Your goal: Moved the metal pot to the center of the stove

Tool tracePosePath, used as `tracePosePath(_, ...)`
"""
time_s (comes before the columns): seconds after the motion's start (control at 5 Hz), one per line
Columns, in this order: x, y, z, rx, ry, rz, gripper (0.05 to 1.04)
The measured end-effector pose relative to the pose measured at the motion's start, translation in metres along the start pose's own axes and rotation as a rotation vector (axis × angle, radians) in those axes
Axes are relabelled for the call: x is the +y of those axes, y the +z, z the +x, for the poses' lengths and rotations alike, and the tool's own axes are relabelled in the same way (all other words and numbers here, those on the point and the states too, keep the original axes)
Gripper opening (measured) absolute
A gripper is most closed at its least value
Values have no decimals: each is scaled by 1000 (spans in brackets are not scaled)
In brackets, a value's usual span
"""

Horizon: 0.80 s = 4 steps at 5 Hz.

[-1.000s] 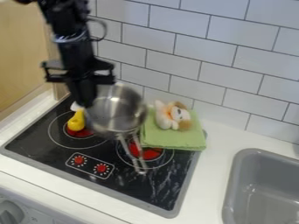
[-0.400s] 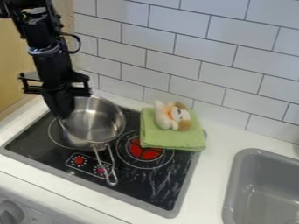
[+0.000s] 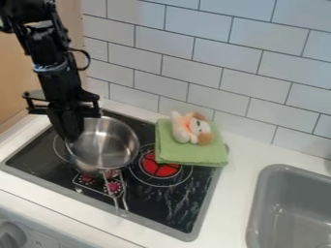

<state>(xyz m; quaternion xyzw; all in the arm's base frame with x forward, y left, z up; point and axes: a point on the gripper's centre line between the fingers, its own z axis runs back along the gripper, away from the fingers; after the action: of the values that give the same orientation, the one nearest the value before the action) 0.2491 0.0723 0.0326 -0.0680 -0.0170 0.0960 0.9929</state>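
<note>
Gripper (image 3: 72, 137): left of frame, clamped on the pot's far-left rim, by the look of it.
Metal pot (image 3: 105, 149): left of the picture's middle, over the upper-left part of the stove (image 3: 169, 206).
Handle (image 3: 117, 191): juts toward the bottom edge; its weight, with the rim held at one side, could twist the pot or tip it on release.
</note>
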Motion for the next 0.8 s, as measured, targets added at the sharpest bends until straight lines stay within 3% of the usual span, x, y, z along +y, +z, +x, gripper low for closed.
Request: tracePosePath(0.8,-1,-13,0,9,-8,1,51)
